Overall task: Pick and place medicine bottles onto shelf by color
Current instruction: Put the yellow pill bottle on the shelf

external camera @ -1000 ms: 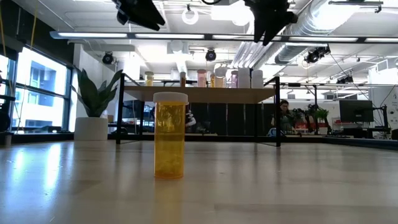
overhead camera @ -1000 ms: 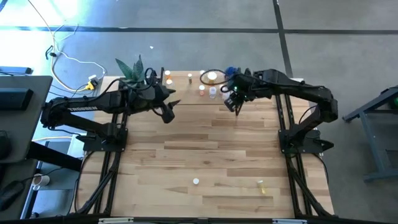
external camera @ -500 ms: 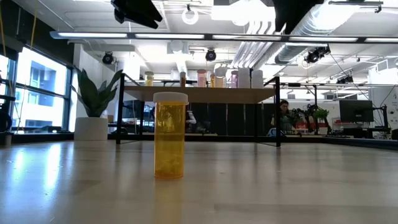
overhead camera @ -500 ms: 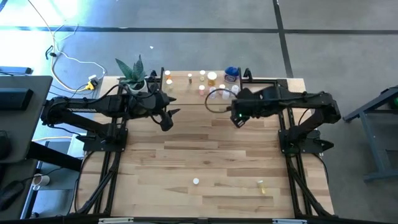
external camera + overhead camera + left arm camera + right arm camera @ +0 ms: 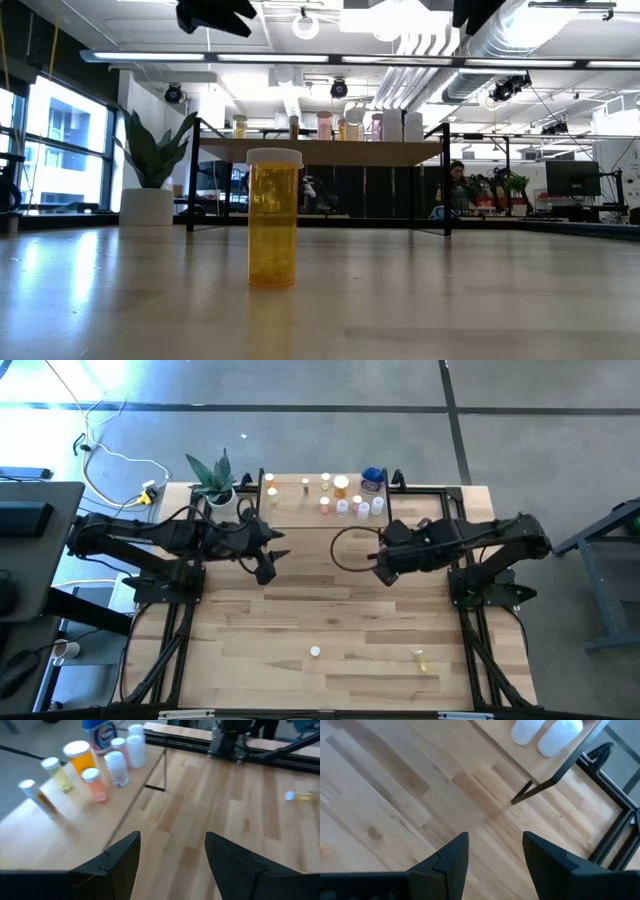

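The shelf (image 5: pixel 300 500) stands along the table's far edge on thin dark legs. Several medicine bottles stand on it: a blue one (image 5: pixel 372 478), an orange one (image 5: pixel 80 757), a pink one (image 5: pixel 95 785) and white ones (image 5: pixel 540 732). On the tabletop near the front edge, a yellow bottle with a white cap (image 5: pixel 273 217) stands upright. Another yellow one (image 5: pixel 421 657) lies on its side to its right. My left gripper (image 5: pixel 265 557) and my right gripper (image 5: pixel 385 567) hover in front of the shelf, both open and empty.
A potted green plant (image 5: pixel 213 478) stands at the far left corner beside the shelf. A loop of dark cable (image 5: pixel 350 548) hangs by the right arm. Bare wood (image 5: pixel 320 605) lies between the shelf and the two front bottles. People sit in the room beyond the table (image 5: pixel 455 185).
My right gripper has drawn back from above the shelf's right end toward the table's near edge, staying high and open. My left gripper has swung a little toward the near edge as well. No bottle has moved.
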Motion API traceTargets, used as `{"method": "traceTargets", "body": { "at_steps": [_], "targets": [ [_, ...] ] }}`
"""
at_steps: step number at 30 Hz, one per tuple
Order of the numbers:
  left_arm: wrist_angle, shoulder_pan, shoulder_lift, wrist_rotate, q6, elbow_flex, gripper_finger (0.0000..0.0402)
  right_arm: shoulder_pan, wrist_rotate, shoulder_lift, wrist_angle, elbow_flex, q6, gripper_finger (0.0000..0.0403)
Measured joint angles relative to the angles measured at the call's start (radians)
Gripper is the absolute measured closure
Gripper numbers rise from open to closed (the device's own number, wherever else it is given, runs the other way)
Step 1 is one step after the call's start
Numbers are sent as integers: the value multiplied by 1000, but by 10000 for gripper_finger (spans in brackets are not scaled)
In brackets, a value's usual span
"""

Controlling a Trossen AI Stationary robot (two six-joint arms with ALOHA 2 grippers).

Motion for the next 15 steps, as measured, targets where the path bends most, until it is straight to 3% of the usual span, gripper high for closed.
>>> {"method": "traceTargets", "body": {
  "at_steps": [5,9,15],
  "targets": [
    [0,-63,0,0,-67,0,190,52,12,-28,1,-90,30,226],
    [1,-112,0,0,-70,0,190,101,-70,-100,67,-252,110,226],
    [5,-155,0,1,-129,0,190,199,-186,-198,199,-391,268,226]
  ]
}}
